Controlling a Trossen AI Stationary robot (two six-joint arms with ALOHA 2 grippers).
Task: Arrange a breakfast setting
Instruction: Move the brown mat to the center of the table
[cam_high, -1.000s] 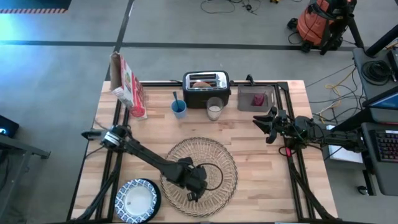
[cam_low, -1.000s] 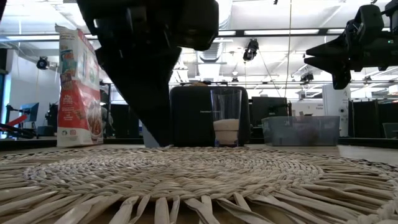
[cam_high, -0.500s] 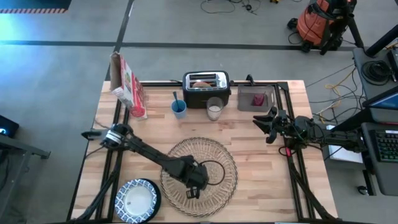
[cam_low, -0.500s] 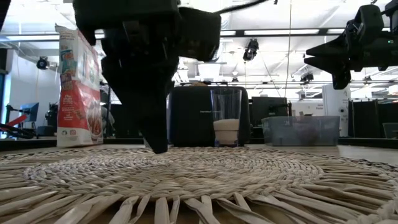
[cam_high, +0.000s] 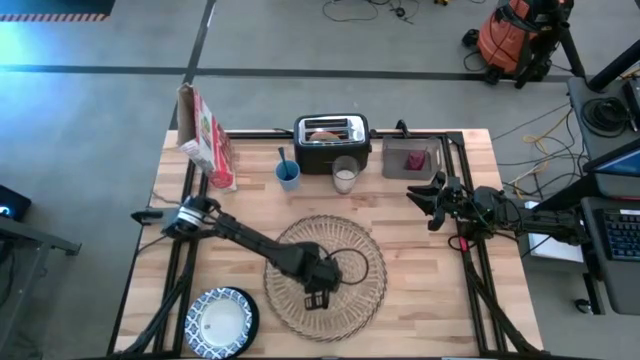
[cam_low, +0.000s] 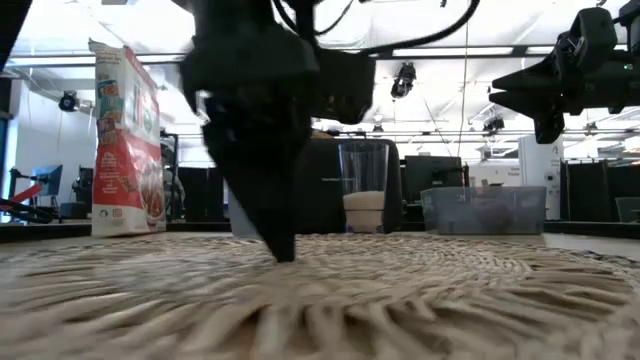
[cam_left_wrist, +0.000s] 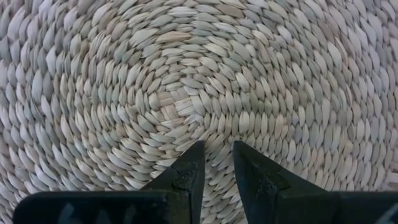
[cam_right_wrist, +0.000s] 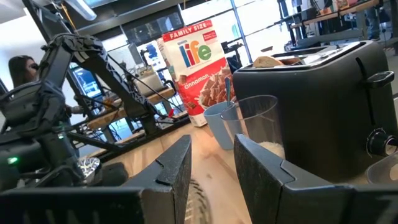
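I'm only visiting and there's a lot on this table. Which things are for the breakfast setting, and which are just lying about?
For the setting:
- straw placemat, under the left gripper
- patterned bowl
- glass of milk

- toaster
- blue cup
- cereal box

Just lying about:
- clear tub

Open robotics lab: concrete floor (cam_high: 100, 110), ceiling strip lights (cam_low: 440, 50), desks with monitors (cam_right_wrist: 152, 50).

Cereal box (cam_high: 205, 137) upright at the table's back left, blue cup (cam_high: 288, 175) beside toaster (cam_high: 331, 139)
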